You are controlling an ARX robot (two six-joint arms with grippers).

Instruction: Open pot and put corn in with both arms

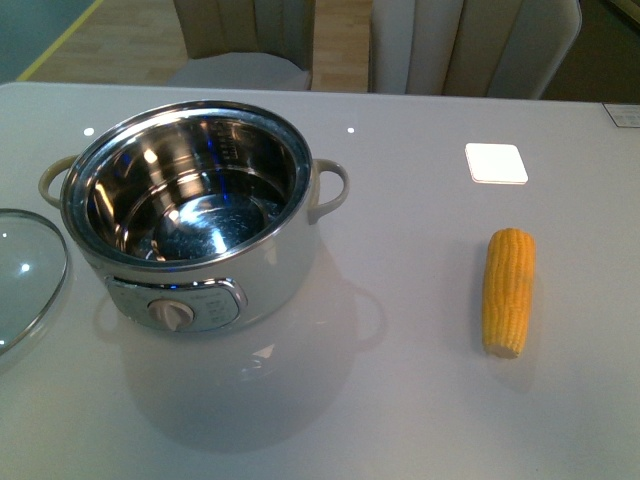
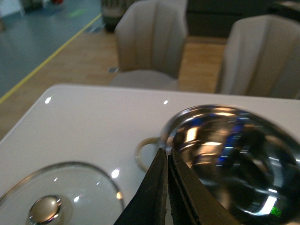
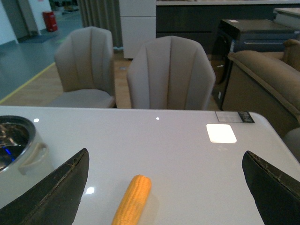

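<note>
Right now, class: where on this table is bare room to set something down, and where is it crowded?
Bare: the wide stretch between the pot and the corn, and the near strip in front of both. Crowded: the left side, where the glass lid lies close beside the pot.

No text can be read in any view. The pot [image 1: 290, 250] has faint markings on its front panel [image 1: 215, 300] around the dial [image 1: 172, 314], too small and blurred to make out. A small printed label [image 1: 622, 115] lies at the far right corner of the tabletop [image 1: 400, 380]; its dark print is illegible.
</note>
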